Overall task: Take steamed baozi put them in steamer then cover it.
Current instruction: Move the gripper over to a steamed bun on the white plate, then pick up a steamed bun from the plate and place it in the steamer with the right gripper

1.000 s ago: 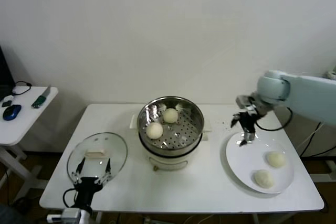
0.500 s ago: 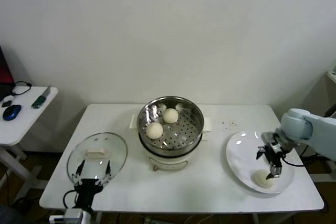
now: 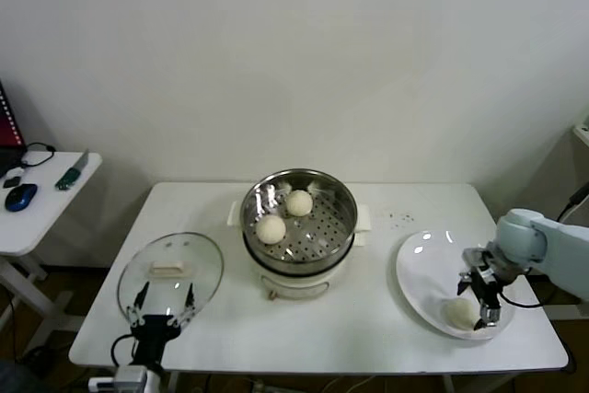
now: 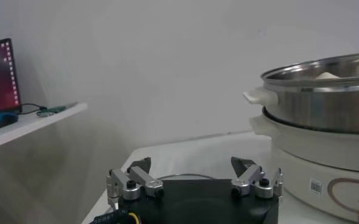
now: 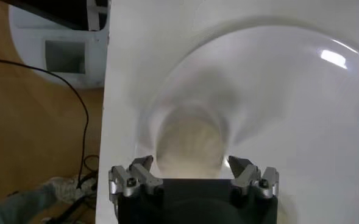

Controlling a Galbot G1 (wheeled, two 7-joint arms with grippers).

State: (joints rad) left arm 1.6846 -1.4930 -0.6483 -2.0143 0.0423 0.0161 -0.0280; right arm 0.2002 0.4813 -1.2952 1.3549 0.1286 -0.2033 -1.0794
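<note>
Setting: plain pale wall; white matte rectangular table [image 3: 368, 333].

Side table [image 3: 41, 213], far left: white, carrying a dark mouse and small items; separate from the main table.

Left gripper [image 3: 164, 306]: low at the table's front-left edge, fingers spread apart, holding nothing, over the near edge of the cover.

Cover [image 3: 171, 271]: round clear glass, metal rim, cream bar handle; lying flat on the table left of the steamer.

Steamer [image 3: 298, 220]: round polished steel basket, perforated floor, on a white pot base, table centre. Two steamed baozi [image 3: 271, 228] inside, smooth, domed, cream-white.

Plate [image 3: 421, 269]: flat, glossy white, right of the steamer.

Right gripper [image 3: 479, 300]: down over the plate, fingers apart either side of a third bun [image 5: 188, 147]; grip cannot be told.
</note>
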